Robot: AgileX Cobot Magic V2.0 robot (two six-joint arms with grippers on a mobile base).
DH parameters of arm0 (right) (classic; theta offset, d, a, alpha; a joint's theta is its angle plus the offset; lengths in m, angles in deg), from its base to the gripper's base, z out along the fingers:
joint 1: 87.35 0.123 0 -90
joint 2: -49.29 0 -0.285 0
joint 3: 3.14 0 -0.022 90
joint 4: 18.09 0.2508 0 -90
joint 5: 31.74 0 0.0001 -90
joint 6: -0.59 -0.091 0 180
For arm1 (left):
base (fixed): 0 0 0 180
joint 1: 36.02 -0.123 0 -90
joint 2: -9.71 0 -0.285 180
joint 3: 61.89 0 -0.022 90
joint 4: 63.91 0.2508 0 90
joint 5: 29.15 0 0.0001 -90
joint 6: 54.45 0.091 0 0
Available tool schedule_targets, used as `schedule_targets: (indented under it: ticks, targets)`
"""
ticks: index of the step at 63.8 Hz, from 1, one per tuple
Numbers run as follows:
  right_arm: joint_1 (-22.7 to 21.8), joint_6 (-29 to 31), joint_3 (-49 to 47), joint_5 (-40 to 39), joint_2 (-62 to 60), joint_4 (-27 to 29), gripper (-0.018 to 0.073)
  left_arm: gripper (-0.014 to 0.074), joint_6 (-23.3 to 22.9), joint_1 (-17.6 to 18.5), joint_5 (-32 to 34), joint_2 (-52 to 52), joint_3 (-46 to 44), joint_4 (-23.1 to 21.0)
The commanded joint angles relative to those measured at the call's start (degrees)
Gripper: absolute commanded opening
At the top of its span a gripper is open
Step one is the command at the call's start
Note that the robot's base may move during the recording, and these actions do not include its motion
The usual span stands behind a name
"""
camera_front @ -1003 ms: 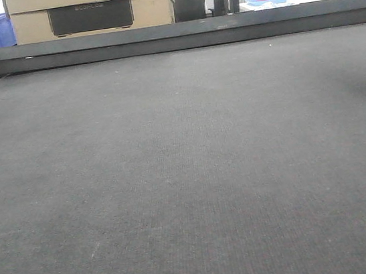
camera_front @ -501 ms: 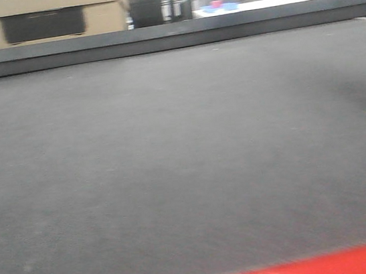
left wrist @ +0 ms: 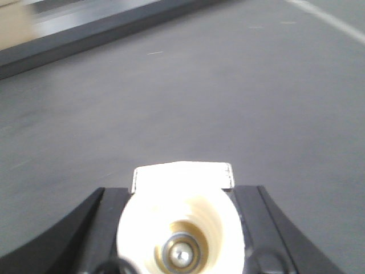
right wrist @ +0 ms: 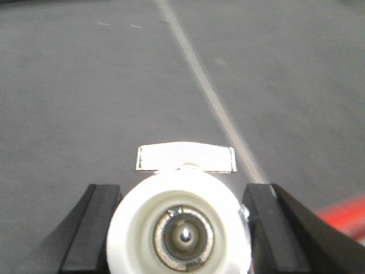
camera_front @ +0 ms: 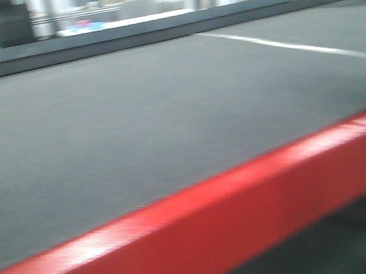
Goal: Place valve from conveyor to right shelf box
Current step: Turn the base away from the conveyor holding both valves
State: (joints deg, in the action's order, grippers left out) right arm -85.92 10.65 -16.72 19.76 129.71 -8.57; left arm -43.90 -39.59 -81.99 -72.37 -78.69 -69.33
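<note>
Much blur across the conveyor (camera_front: pixel 135 130)

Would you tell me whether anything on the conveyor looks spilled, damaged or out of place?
Nothing stands out. The conveyor lies flat with no spill or tear visible, the white line across it runs straight, and the red bar in front of it looks intact. The front view is blurred, so small flaws could be missed.

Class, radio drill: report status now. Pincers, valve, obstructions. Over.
Left pincer, right pincer: state unclear, white round piece between each one's sides. No valve seen on conveyor. Red frame edge in foreground; nothing else blocking.
</note>
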Motion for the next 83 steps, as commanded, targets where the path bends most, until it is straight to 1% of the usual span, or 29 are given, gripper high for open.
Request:
schedule_targets:
  ticks: [1, 83]
  targets:
    - [-0.1, 0.6, -1.0, -4.0, -0.7, -0.4, -0.0153, -0.0111, -0.3, 0.3, 3.0, 0.7, -0.4, -0.8]
    - [-0.1, 0.6, -1.0, -4.0, -0.7, -0.4, -0.0153, -0.0111, -0.3, 0.3, 3.0, 0.7, -0.4, -0.8]
